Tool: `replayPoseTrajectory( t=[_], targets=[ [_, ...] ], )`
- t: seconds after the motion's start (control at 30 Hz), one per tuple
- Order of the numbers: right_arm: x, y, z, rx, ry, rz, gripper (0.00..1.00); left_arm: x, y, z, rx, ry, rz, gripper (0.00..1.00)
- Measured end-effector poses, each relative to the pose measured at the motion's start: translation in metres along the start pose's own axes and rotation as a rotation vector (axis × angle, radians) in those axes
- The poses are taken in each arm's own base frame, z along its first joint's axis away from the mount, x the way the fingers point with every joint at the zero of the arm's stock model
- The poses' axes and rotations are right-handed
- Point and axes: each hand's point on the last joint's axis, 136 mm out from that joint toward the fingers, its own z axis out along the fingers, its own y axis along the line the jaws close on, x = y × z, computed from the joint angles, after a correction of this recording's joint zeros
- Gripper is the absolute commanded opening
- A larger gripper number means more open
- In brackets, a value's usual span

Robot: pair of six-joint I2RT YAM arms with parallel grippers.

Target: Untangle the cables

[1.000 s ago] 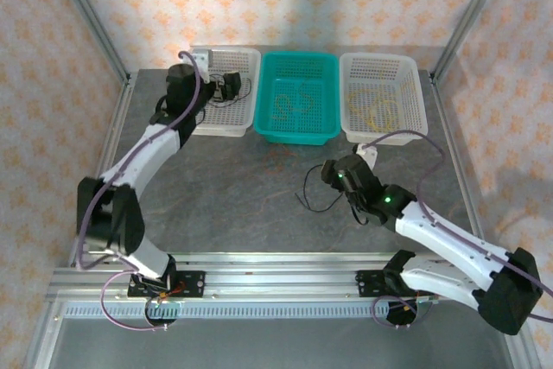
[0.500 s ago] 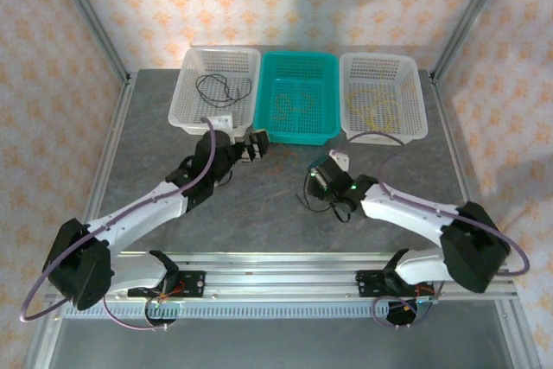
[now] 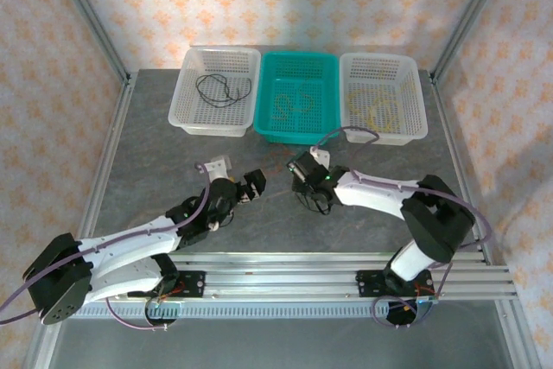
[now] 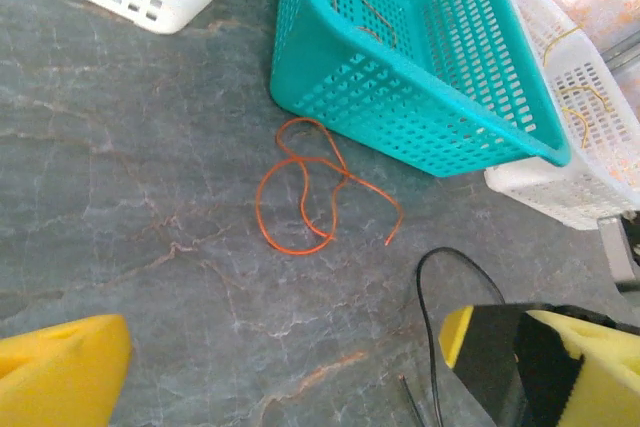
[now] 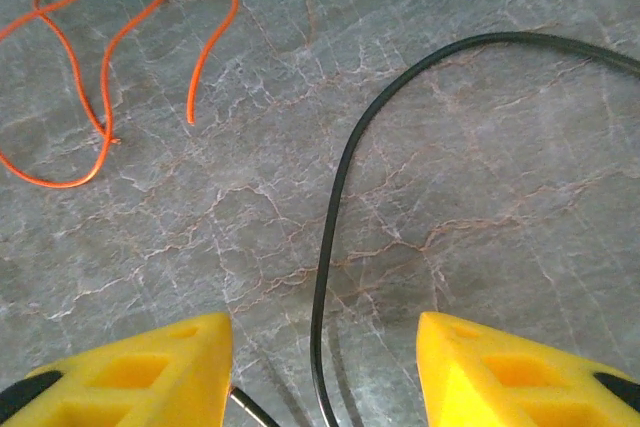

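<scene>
The right tool (image 5: 325,347), half open and empty, straddles a thin black cable (image 5: 340,177) near the teal plastic basket (image 4: 400,97); the left tool (image 4: 285,377) near that basket is wide apart and empty.

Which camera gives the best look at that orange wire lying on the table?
The left wrist view: the orange wire lies whole in its loops beside the teal basket. The right wrist view cuts it off at the edge, and the top view gives just a faint streak.

Bright even overhead light, soft faint shadows, sharp wrist close-ups
</scene>
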Motion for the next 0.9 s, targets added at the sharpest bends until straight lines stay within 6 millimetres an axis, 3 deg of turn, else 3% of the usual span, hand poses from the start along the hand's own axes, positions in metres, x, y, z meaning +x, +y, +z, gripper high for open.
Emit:
replayPoseTrajectory(
  t=[0.53, 0.9],
  targets=[
    [0.013, -0.001, 0.029, 0.064, 0.049, -0.038, 0.33, 0.003, -0.002, 0.003, 0.039, -0.027, -0.039, 0.99],
    [0.012, -0.002, 0.03, 0.07, 0.045, -0.036, 0.15, 0.004, -0.003, 0.007, 0.043, -0.029, -0.042, 0.99]
  ],
)
